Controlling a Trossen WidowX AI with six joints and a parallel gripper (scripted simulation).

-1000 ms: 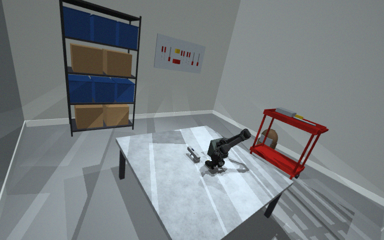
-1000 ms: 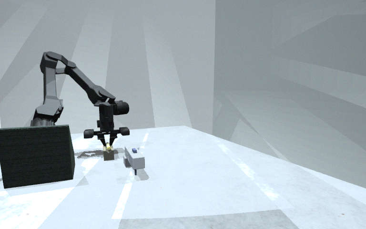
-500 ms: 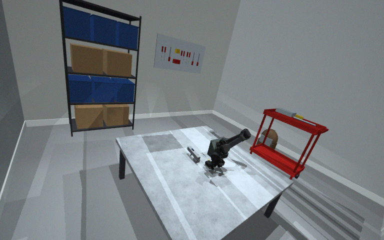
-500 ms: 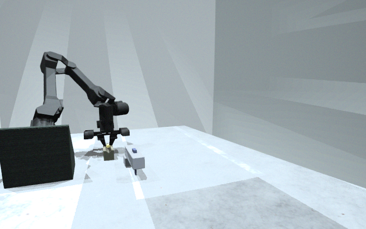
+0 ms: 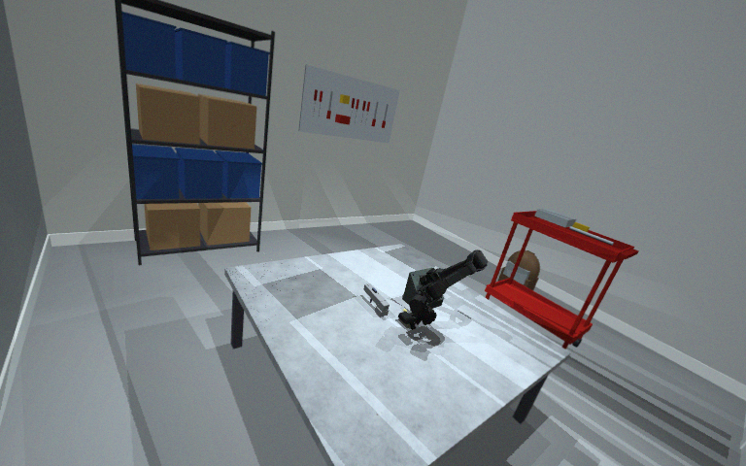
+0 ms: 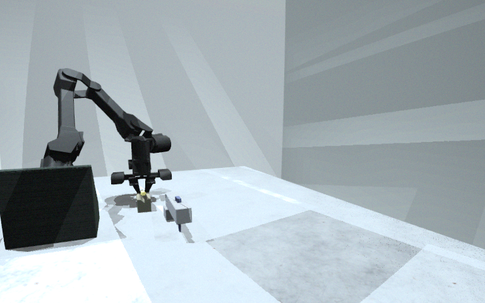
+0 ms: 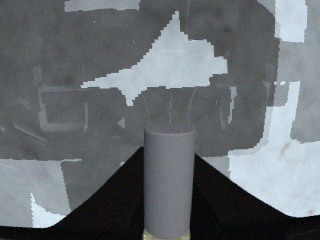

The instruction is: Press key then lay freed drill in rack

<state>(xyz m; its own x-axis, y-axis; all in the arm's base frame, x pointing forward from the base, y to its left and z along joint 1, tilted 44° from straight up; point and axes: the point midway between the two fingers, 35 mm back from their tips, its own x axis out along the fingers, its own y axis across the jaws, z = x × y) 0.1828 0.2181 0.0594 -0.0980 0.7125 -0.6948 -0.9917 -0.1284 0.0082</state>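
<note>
The grey cylindrical drill with a yellow end (image 5: 405, 311) (image 6: 143, 193) (image 7: 169, 185) is clamped in my black claw (image 5: 408, 317) (image 6: 143, 192) (image 7: 163, 156) over the khaki notched rack (image 6: 144, 206), so I'd seat it gently, then release.
</note>
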